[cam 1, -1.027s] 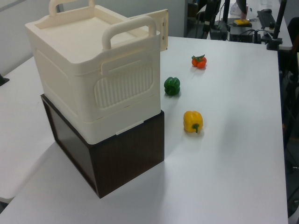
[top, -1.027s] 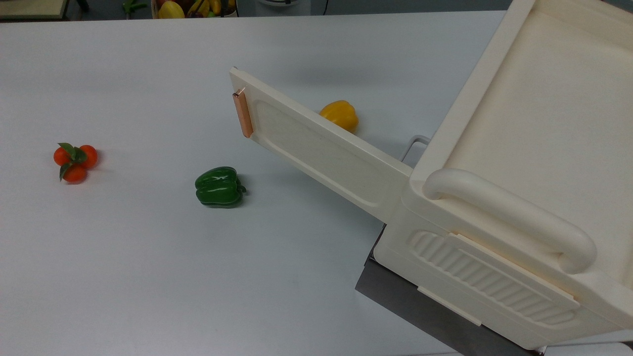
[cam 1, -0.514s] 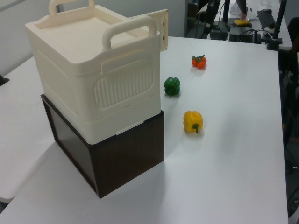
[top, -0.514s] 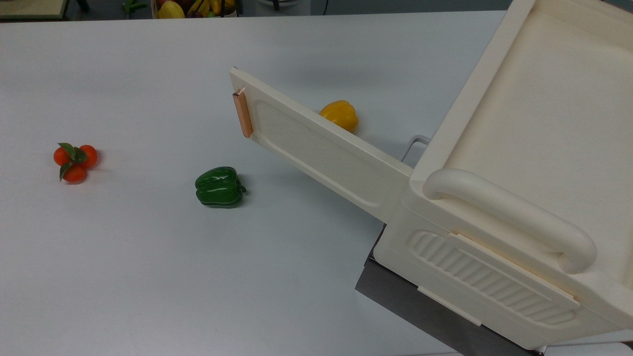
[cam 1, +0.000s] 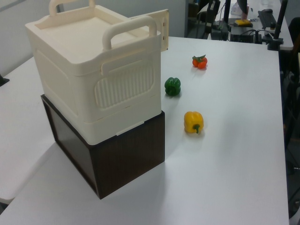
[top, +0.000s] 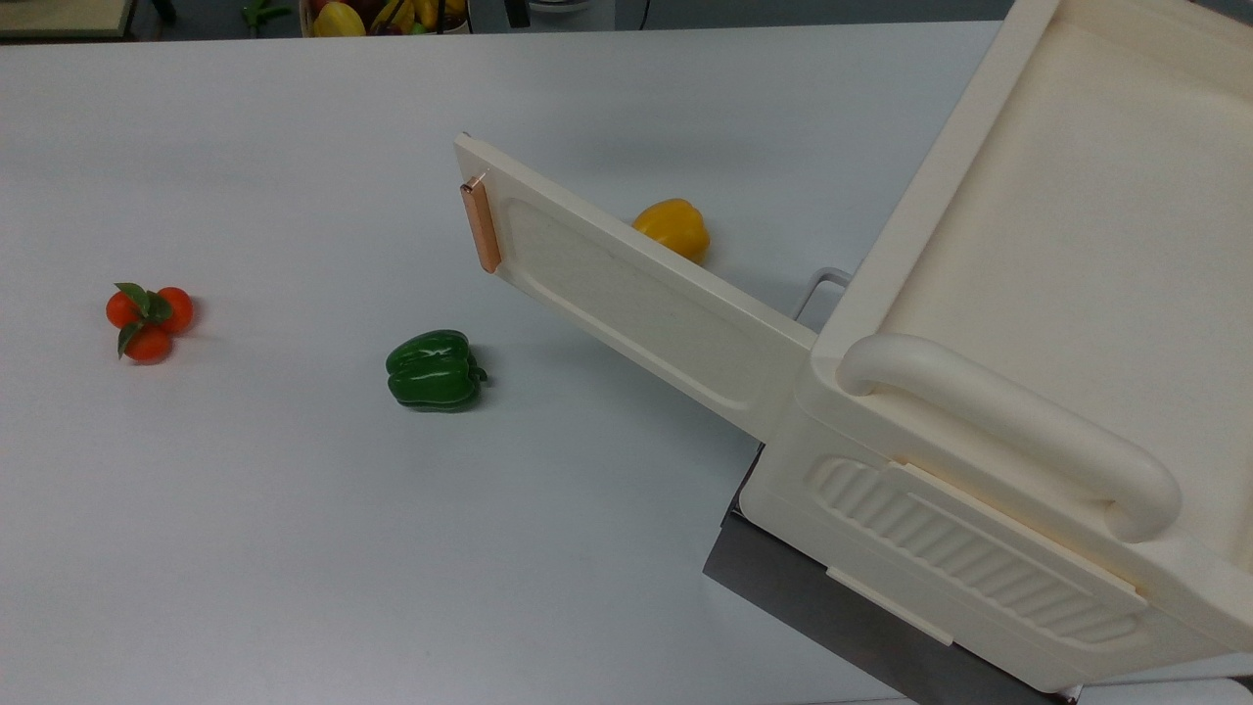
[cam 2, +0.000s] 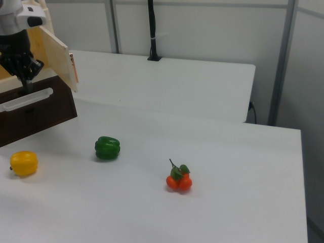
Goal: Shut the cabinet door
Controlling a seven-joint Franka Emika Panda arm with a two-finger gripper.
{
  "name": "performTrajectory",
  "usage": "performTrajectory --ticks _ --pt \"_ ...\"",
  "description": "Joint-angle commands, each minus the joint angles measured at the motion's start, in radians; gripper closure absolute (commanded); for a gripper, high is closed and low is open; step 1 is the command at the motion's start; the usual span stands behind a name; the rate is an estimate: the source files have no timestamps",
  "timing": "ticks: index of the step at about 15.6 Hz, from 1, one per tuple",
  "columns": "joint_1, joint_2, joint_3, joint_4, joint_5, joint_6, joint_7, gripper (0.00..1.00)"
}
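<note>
Nothing has shifted since a moment ago: the cabinet door (top: 626, 294) still stands swung wide from the cabinet (top: 1028, 392), out over the tabletop (top: 245, 539). My gripper (cam 2: 23, 63) hangs beside the door's inner face; its fingers are shut. Cabinet's tray-like top lies bare.

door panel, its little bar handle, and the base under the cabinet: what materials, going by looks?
The cabinet door: likely moulded plastic, cream, matte, with rounded edges and a pressed-in inset. The bar handle: copper-coloured with a soft sheen, metal or metallised plastic; cannot tell which. The base: dark brown with a faint grain, probably wood-look laminate or veneer.
</note>
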State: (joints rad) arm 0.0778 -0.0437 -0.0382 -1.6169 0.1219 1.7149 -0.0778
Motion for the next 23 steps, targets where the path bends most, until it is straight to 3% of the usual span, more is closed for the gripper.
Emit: performTrajectory --ticks 1,5,8,11,14,17,23 --pt "-0.019 -0.002 -0.003 -0.024 0.047 0.093 -0.007 1.0" --pt "-0.067 0.051 -0.011 -0.029 0.16 0.317 0.0 1.0" --pt "-0.07 0.087 -0.071 -0.026 0.33 0.478 0.038 1.0" --pt "-0.07 0.12 -0.085 -0.024 0.511 0.632 0.038 1.0" --pt "-0.066 0.178 -0.085 -0.02 0.639 0.773 0.038 1.0" --pt "-0.056 0.218 -0.08 -0.02 0.706 0.845 0.038 1.0" --pt "-0.041 0.222 -0.068 -0.031 0.711 0.835 0.039 1.0"
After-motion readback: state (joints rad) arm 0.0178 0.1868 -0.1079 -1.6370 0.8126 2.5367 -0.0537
